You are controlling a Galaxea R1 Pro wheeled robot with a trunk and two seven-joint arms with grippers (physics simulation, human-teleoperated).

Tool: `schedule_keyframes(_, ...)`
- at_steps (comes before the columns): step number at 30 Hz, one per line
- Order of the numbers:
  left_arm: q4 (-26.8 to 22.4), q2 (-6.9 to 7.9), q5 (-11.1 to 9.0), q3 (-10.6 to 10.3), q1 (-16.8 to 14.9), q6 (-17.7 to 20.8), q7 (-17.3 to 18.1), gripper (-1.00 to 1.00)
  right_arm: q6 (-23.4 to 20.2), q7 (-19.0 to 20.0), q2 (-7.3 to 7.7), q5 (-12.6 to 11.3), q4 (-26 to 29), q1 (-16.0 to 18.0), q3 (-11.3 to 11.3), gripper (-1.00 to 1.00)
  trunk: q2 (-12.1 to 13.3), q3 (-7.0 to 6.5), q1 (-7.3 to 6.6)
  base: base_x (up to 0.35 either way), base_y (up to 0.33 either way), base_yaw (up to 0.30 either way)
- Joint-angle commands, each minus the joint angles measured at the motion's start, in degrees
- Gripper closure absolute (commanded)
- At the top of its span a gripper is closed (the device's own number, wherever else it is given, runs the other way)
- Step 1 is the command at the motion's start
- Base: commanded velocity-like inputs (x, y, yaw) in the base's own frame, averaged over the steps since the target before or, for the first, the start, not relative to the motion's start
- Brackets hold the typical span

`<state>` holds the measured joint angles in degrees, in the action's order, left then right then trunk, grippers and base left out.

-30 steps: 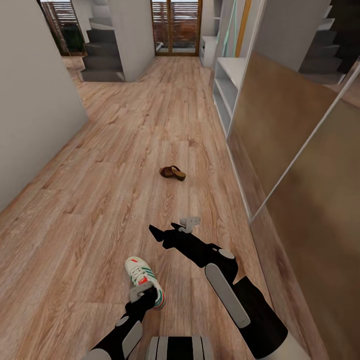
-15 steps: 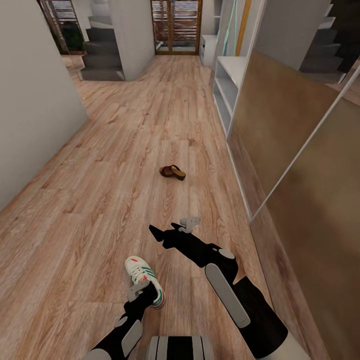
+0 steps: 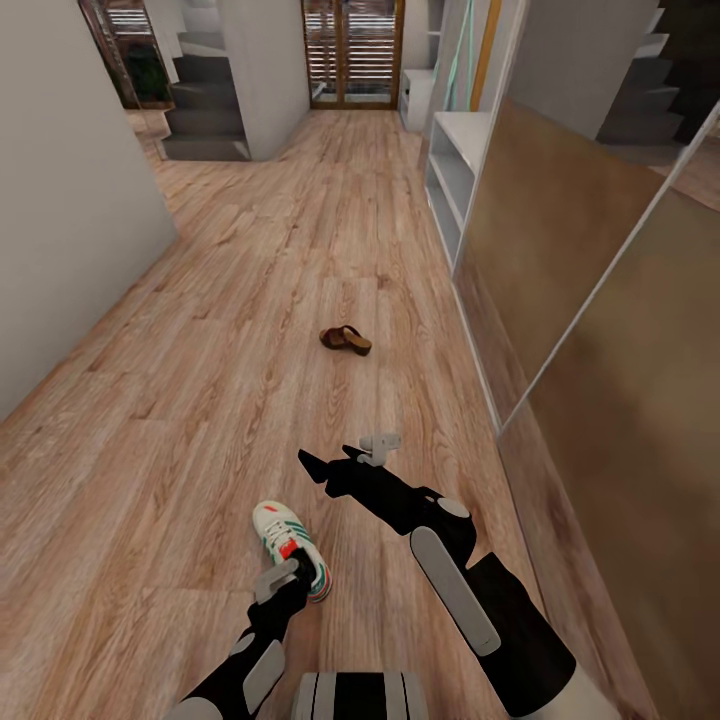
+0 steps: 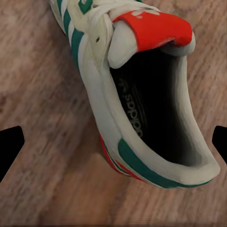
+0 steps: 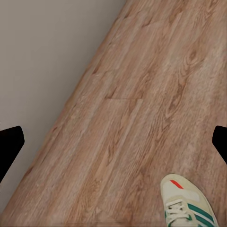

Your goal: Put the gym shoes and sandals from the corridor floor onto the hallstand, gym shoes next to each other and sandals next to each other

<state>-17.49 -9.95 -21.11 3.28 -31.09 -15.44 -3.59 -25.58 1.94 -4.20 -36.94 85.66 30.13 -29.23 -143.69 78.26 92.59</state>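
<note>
Left wrist view: gym shoe [image 4: 142, 94] insole reads "adidas"; left hand [image 4: 113, 142] spread wide above it, right hand [image 5: 113, 142] likewise apart.

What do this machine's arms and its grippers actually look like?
Both arms are glossy black with long light grey panels. The right arm is bulky with rounded joints, tapering to a black pointed right gripper by a small grey bracket. The left gripper has black fingers.

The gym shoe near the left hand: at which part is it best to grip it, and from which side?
Probably the heel collar of the gym shoe, from above: it stands upright on the corridor floor with its opening facing the open left hand.
</note>
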Motion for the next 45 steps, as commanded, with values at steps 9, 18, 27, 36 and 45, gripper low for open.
schedule_keyframes(9, -2.2, -0.05, 0.1, 0.2, -0.1, -0.1, 0.0, -1.00, -0.3, 0.1, 0.02, -0.2, 0.1, 0.0, 0.0, -1.00, 0.0, 0.04, -0.02, -0.010, 0.000, 0.000)
schedule_keyframes(18, -4.9, -0.05, 0.1, 0.1, -0.1, 0.3, -0.1, -1.00, -0.3, 0.1, 0.05, -0.2, 0.4, 0.0, 0.1, -1.00, 0.0, 0.04, -0.02, 0.000, 0.000, 0.000)
schedule_keyframes(27, -5.3, -0.05, 0.1, 0.0, -0.1, 0.6, -1.1, -1.00, -0.3, 0.1, 0.02, -0.2, 0.5, 0.0, 0.1, -1.00, 0.0, 0.04, -0.02, 0.000, 0.000, 0.000)
schedule_keyframes(36, -5.2, -0.05, 0.1, -0.1, 0.0, 0.6, -2.2, -1.00, -0.3, 0.1, 0.03, -0.2, 0.5, 0.0, 0.1, -1.00, 0.0, 0.04, -0.02, 0.000, 0.000, 0.000)
schedule_keyframes(45, -4.8, -0.05, 0.1, -0.1, 0.0, 0.5, -1.9, -1.00, -0.3, 0.1, 0.06, -0.2, 0.5, 0.0, 0.1, -1.00, -0.1, 1.21, 0.11, 0.000, 0.000, -0.002)
